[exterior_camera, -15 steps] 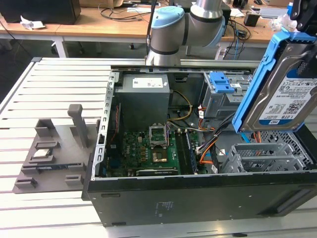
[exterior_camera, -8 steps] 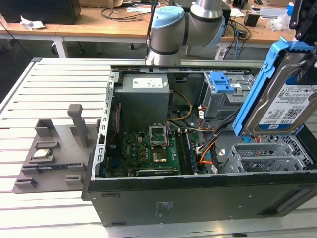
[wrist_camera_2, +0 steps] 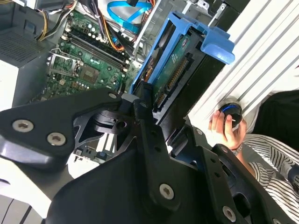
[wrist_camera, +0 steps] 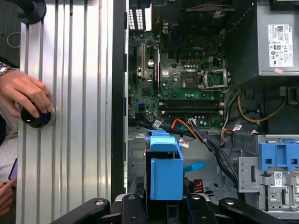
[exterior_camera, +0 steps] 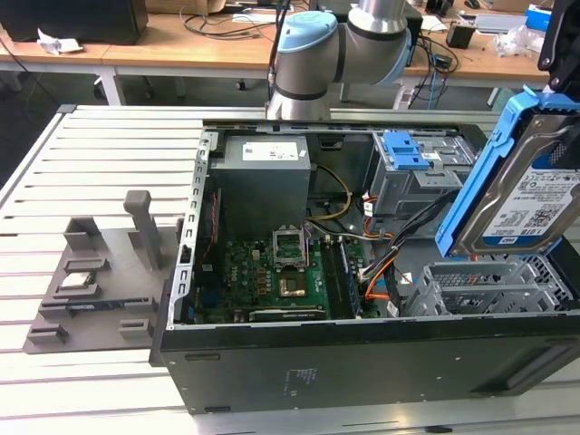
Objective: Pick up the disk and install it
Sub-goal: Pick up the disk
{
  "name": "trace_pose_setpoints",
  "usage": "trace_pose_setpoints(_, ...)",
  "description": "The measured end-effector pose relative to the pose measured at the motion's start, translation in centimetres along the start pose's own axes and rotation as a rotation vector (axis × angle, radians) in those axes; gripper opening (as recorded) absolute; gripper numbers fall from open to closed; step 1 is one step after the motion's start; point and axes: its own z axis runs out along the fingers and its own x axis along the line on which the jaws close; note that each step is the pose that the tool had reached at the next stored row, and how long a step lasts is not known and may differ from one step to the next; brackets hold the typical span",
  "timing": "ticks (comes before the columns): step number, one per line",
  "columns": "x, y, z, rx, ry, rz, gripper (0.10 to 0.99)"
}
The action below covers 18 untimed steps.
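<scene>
Exterior view: the disk (exterior_camera: 530,195) hangs tilted in the air, label showing. It is above a grey cage (exterior_camera: 494,285) at the exterior view's right end of the open computer case (exterior_camera: 362,362). The case lies on the slatted table (exterior_camera: 100,154).

Second wrist view: the gripper (wrist_camera_2: 168,123) is clenched on the disk, one finger on each side. The motherboard (wrist_camera_2: 88,60) lies beyond.

First wrist view: a person's hand (wrist_camera: 23,91) rests on a round black knob (wrist_camera: 35,119) on the table, beside the case.
</scene>
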Motion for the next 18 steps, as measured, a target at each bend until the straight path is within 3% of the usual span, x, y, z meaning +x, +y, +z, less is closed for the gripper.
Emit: trace_pose_setpoints(18, -0.05, -1.53, 1.09, 0.000, 0.0002, 0.000, 0.361)
